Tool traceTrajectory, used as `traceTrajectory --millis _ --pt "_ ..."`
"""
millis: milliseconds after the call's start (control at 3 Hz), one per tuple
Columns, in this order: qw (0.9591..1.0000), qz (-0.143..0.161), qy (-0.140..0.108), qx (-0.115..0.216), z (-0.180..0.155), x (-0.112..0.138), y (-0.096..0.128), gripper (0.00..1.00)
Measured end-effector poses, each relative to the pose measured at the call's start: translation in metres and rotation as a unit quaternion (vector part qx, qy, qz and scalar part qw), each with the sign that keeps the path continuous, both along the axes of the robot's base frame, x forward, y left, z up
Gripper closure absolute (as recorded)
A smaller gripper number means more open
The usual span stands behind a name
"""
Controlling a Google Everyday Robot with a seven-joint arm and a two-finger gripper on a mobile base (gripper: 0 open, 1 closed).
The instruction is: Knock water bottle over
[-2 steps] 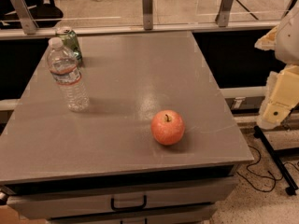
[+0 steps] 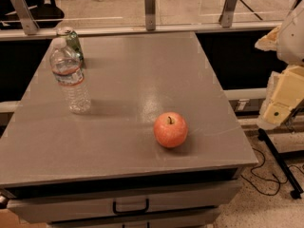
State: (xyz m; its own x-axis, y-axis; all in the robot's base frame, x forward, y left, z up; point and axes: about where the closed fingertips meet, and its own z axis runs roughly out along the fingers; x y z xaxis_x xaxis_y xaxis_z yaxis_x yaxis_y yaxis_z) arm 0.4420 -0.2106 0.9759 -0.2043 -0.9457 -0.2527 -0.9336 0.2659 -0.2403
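Note:
The water bottle [image 2: 70, 77] stands upright on the left side of the grey table [image 2: 142, 80]. It is clear ribbed plastic with a white cap and a red, white and blue label band. My gripper [image 2: 279, 103], cream-coloured, hangs off the table's right edge, far from the bottle and well above tabletop height. It holds nothing that I can see.
A green drink can [image 2: 72, 42] stands just behind the bottle, at the far left corner. A red apple [image 2: 170, 129] lies on the front right part of the table. A glass railing with metal posts [image 2: 150, 7] runs behind. A drawer handle [image 2: 130, 207] shows below the front edge.

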Motion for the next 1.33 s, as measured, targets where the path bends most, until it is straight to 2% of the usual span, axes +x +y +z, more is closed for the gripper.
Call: traceTrajectory --millis 333,667,1000,1333 --pt "0.9968 0.028 -0.001 0.075 -0.01 0.025 0.038 0.0" --pt "0.9742 0.104 -0.026 0.198 -0.002 0.069 0.148 0.0" --pt "0.9519 0.144 -0.054 0.265 0.014 0.092 0.223 0.0" --pt "0.952 0.144 -0.054 0.265 0.014 0.092 0.223 0.0"
